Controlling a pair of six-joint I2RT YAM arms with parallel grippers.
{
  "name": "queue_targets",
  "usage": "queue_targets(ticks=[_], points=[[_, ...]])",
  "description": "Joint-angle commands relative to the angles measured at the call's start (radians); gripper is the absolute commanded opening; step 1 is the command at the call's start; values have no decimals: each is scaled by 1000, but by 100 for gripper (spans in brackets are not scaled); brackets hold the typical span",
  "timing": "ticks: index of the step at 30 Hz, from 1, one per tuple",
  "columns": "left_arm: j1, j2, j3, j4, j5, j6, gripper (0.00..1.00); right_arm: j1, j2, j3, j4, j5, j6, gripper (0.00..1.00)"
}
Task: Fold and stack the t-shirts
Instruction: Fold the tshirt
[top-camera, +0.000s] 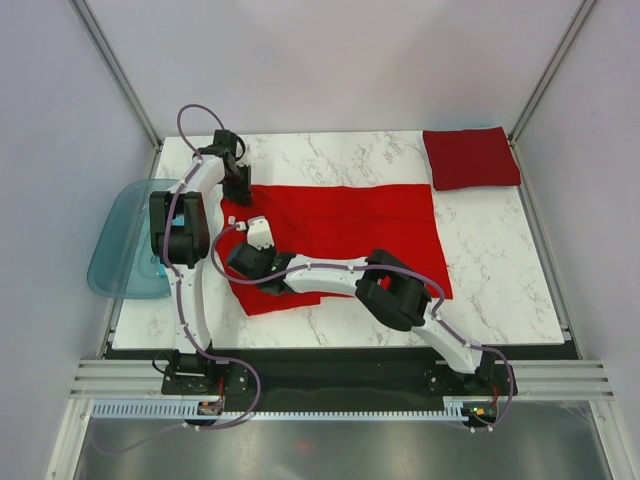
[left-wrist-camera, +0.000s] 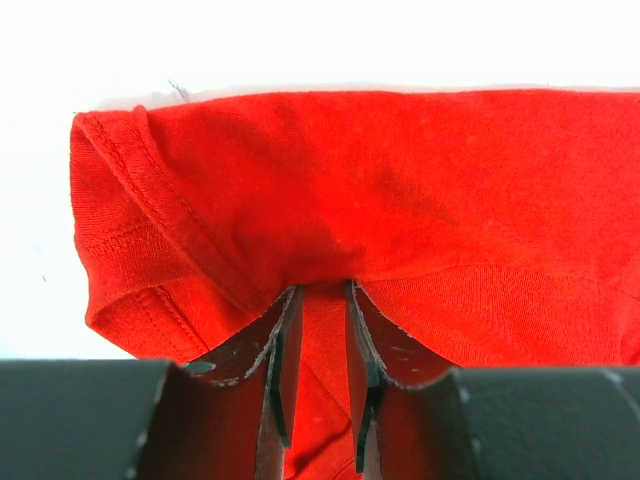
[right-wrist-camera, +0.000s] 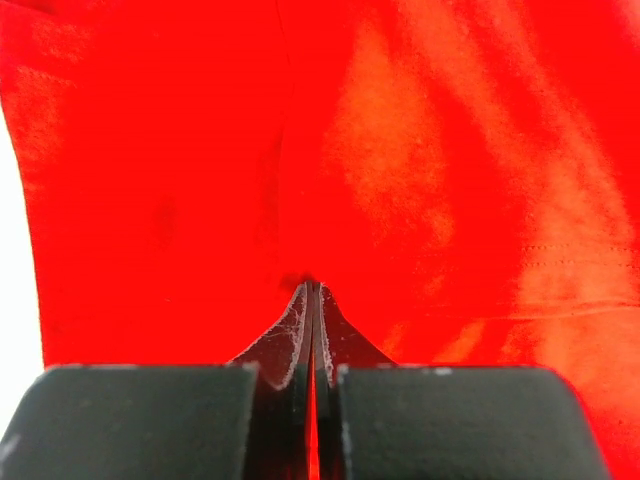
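A bright red t-shirt (top-camera: 345, 225) lies spread on the marble table (top-camera: 500, 270), with its near-left part bunched up. A folded dark red t-shirt (top-camera: 471, 157) lies at the back right corner. My left gripper (top-camera: 239, 195) is at the shirt's far-left edge; in the left wrist view it (left-wrist-camera: 322, 292) is part open over the red cloth (left-wrist-camera: 400, 200) beside a hemmed sleeve. My right gripper (top-camera: 245, 270) reaches across to the shirt's near-left part; in the right wrist view it (right-wrist-camera: 313, 285) is pinched shut on the red cloth (right-wrist-camera: 400, 150).
A translucent teal bin (top-camera: 125, 240) hangs off the table's left edge. Grey walls and metal frame posts enclose the table. Bare marble shows to the right (top-camera: 490, 240) and along the back (top-camera: 330, 155).
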Motion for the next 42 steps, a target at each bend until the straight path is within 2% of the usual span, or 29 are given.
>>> queue_targets(ticks=[1,12,16,17,18,19,21,25,26,28,30,35,39,42], points=[[14,46,30,12,-8,-5,32,6,-21,36,-37,32,-25,0],[14,66,30,12,-15,1,32,7,-47,33,-101,32,-56,0],[14,59,29,12,-18,2,32,7,-38,48,-104,-12,-84,1],[14,56,29,12,-17,4,32,7,-36,56,-112,-23,-85,7],[14,45,27,12,-18,6,32,7,-39,57,-117,-26,-85,17],[14,36,24,11,-17,6,32,3,-45,59,-121,-43,-88,21],[14,1,18,11,-12,9,33,-19,-80,47,-123,-84,-98,27],[14,-75,9,9,8,-2,34,-74,-174,-1,-115,-156,-115,31],[14,-125,-2,11,5,-7,34,-92,-195,-43,-94,-222,-116,31],[14,-174,-43,9,2,-7,35,-150,-270,-105,-59,-293,-110,32],[16,-256,-115,11,59,-25,35,-184,-344,-198,9,-392,-119,34],[17,-392,-328,43,331,-74,38,-326,-407,-314,86,-624,-174,38],[16,-570,-627,161,376,-139,40,-413,-396,-335,87,-747,-222,41],[6,-631,-765,227,388,-180,40,-458,-384,-343,86,-807,-259,42]])
